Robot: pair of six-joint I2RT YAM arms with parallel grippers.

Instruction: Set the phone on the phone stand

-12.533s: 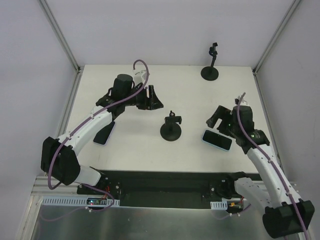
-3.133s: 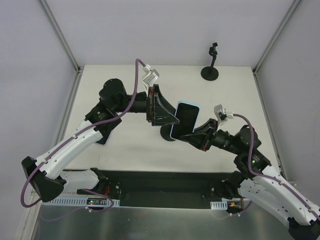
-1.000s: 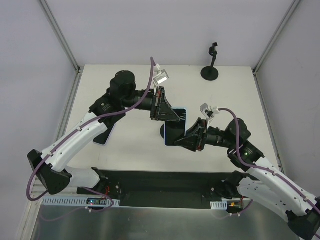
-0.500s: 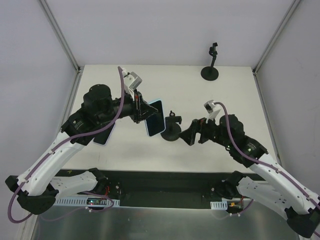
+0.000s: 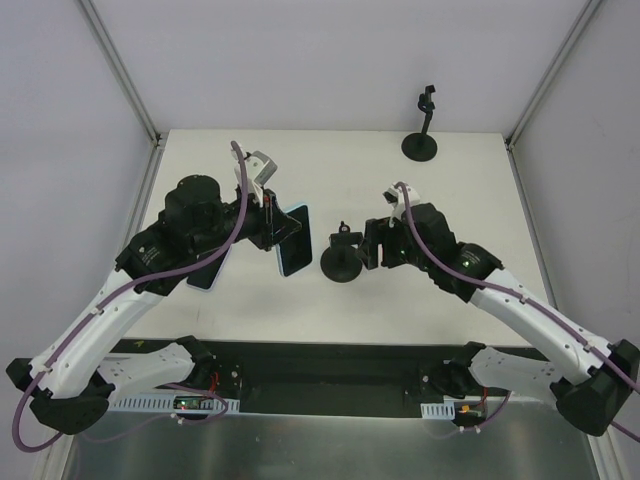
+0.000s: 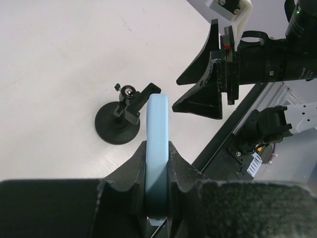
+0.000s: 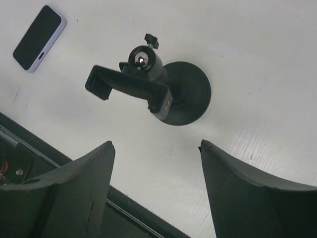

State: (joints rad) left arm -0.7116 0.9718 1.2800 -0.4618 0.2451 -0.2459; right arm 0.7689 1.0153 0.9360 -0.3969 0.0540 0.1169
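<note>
My left gripper [image 5: 275, 230] is shut on a light blue phone [image 5: 294, 239] and holds it on edge in the air, left of the black phone stand [image 5: 342, 260]. In the left wrist view the phone [image 6: 157, 130] runs edge-on between the left gripper's [image 6: 157, 144] pads, and the stand [image 6: 120, 120] lies on the table beyond it. My right gripper [image 5: 374, 247] hangs just right of the stand, open and holding nothing. Seen from the right wrist, the stand's clamp [image 7: 130, 87] sits ahead of the right gripper [image 7: 156, 143].
A second phone with a lavender case [image 7: 39, 38] lies flat on the table at the left, partly under my left arm [image 5: 207, 268]. Another black stand [image 5: 421, 130] is at the back right. The table's near edge [image 7: 74, 173] runs below the right fingers.
A second ago both grippers met at the phone over the stand. The right gripper has let go. The left gripper has carried the phone to the left.
</note>
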